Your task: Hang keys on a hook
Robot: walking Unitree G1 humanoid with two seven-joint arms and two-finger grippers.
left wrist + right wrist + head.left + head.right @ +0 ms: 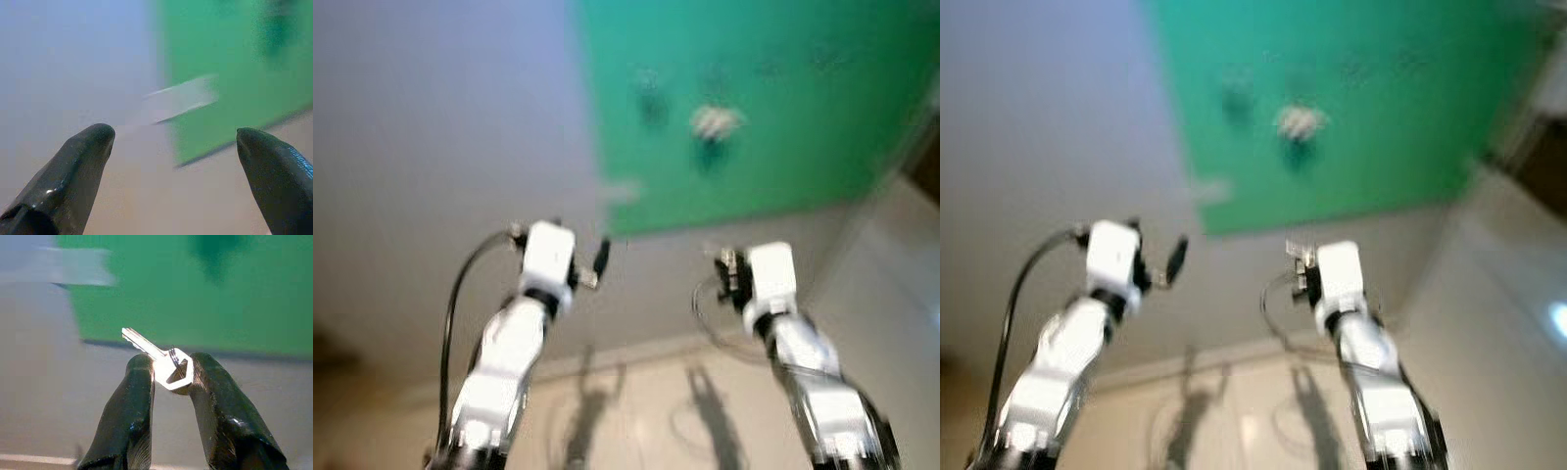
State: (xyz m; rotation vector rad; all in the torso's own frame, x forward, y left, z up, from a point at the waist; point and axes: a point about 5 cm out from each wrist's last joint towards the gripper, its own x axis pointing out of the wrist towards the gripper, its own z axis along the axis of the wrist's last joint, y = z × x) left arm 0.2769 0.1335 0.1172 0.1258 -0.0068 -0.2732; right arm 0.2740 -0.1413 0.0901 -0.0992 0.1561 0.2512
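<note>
Head stereo pair faces the wall, blurred, both sharing the green board (754, 108). Wrist cams look along their fingers (73, 176), close on that same board.

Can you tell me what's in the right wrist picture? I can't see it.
The right gripper pinches a silver key by its head between two black fingers, blade sticking out. Behind it is a blurry green board on a pale wall.

A small silver metal key (161, 363) with a thin wire ring at its head is pinched between the two black fingers of the right gripper (168, 382), its blade angled outward. Behind, a blurred green panel (205, 289) is seen on a grey wall (39, 362).
</note>
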